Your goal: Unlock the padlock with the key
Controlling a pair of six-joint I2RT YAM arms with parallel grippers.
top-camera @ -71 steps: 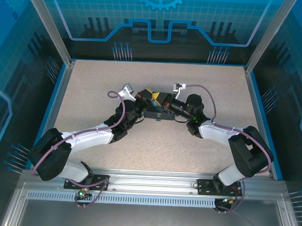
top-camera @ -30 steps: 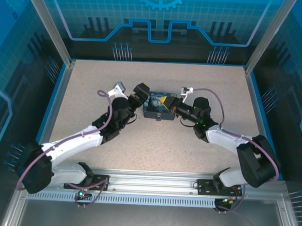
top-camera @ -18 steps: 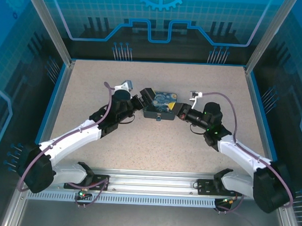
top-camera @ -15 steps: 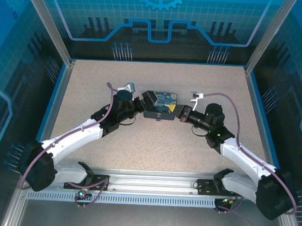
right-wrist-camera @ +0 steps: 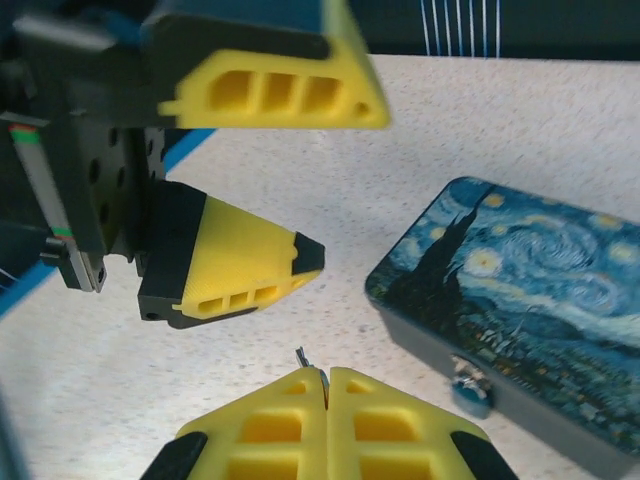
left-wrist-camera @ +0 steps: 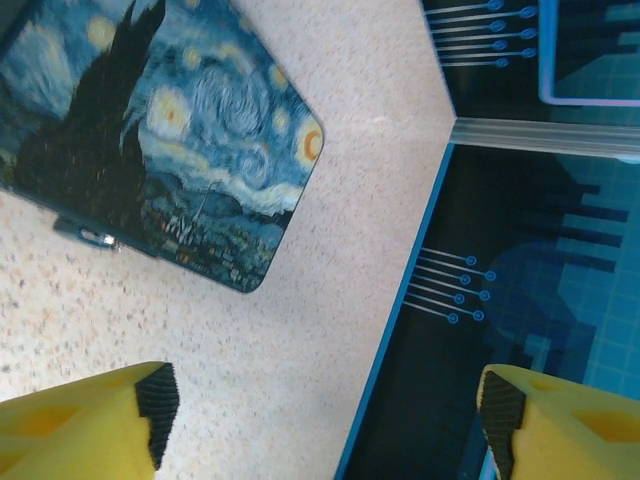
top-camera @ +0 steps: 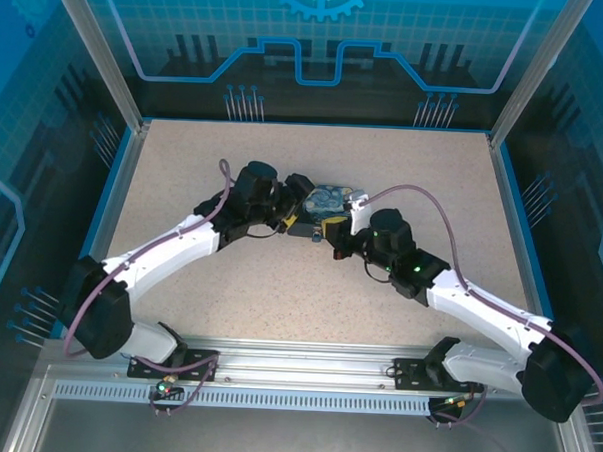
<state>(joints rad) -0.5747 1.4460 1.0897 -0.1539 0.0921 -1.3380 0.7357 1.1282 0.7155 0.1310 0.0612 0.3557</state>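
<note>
Arms come first, being closest: the left arm [top-camera: 160,255] and the right arm [top-camera: 483,306] are bolted at the near edge of the table [top-camera: 185,151], and both bend inward toward its middle. A little further out, the right end effector [right-wrist-camera: 325,378] hangs well above the speckled surface. Its yellow fingers [right-wrist-camera: 395,430] are pressed tight together, and a thin sliver of metal, the key [right-wrist-camera: 302,357], pokes out from between the tips.

Just past it lies a painted tin [right-wrist-camera: 545,285] with a swirling night-sky lid, flat on the table and closed. The padlock [right-wrist-camera: 470,392] is tiny, teal-bodied with a silvery shackle. It hangs at the clasp on the tin's front wall, near the right fingers but apart from them, and the key tip is not touching it.

At the tin's left end stands the left end effector [left-wrist-camera: 325,400], its fingers spread wide and holding nothing. The lower yellow fingertip [right-wrist-camera: 245,265] points toward the tin's corner from close by, and the other sits higher up. In the left wrist view the lid lies ahead of those spread fingers. Beyond the tin the table runs on to the blue rear panel [top-camera: 319,47].
</note>
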